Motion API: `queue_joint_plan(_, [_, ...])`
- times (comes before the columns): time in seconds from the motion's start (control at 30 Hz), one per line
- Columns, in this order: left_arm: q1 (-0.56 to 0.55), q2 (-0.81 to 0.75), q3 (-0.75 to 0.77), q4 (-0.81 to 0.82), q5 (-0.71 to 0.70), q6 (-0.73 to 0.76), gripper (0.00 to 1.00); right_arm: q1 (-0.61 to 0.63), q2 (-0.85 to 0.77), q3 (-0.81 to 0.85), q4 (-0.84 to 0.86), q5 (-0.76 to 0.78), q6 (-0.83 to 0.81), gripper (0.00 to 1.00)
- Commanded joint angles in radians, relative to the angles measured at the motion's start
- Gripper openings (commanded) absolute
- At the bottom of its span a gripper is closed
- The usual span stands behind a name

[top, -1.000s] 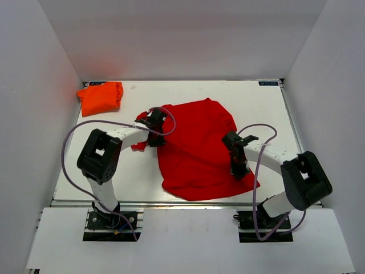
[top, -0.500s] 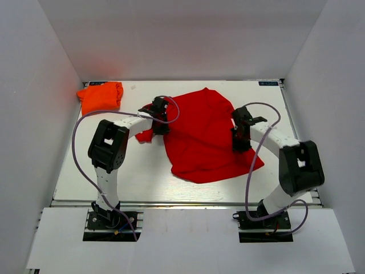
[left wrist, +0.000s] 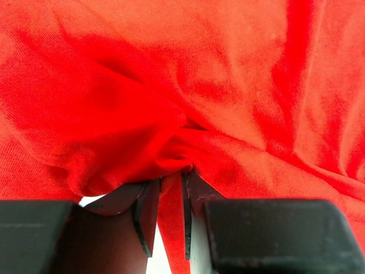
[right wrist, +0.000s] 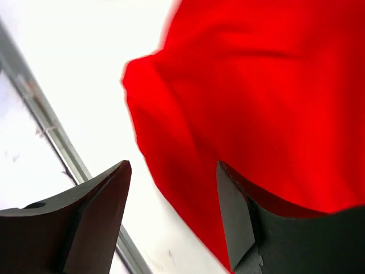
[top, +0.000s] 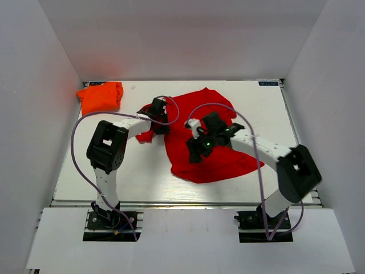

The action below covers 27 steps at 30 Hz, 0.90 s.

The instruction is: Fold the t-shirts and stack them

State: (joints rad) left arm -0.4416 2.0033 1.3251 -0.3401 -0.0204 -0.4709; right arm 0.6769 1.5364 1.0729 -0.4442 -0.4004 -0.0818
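Note:
The red t-shirt (top: 223,165) lies rumpled across the middle of the white table (top: 137,171). My left gripper (top: 158,116) is at its back left edge, shut on a bunched fold of red cloth (left wrist: 171,154) that fills the left wrist view between the fingers (left wrist: 147,214). Over the shirt's near left part hovers my right gripper (top: 199,149), open, with nothing between its fingers (right wrist: 100,211). Below it the shirt's edge (right wrist: 171,142) lies on the table. The orange t-shirt (top: 101,97) sits folded in the far left corner.
White walls enclose the table on three sides. A metal rail (right wrist: 54,140) runs along the table's near edge in the right wrist view. Both arms' purple cables (top: 80,148) loop above the surface.
My right gripper has opened, let go of the red shirt's right edge and swung left over its middle. The left gripper pulled its fold back earlier and now holds still.

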Motion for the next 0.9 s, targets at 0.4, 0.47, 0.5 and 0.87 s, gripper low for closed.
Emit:
queue_joint_plan(0.4, [-0.002, -0.008, -0.093, -0.023, 0.034, 0.009, 0.31, 0.161, 0.291, 0.136, 0.22, -0.166, -0.131, 0.67])
queue_joint_plan(0.47, [-0.002, -0.017, -0.104, -0.023, 0.034, 0.009, 0.31, 0.162, 0.315, 0.144, 0.222, -0.166, -0.142, 0.67])
queue_joint_plan(0.5, [-0.002, -0.017, -0.104, -0.023, 0.034, 0.009, 0.31, 0.171, 0.324, 0.144, 0.223, -0.161, -0.142, 0.67])
queue_joint_plan(0.87, [-0.002, -0.008, -0.093, -0.051, -0.004, 0.009, 0.3, 0.207, 0.329, 0.098, 0.217, -0.202, -0.127, 0.31])
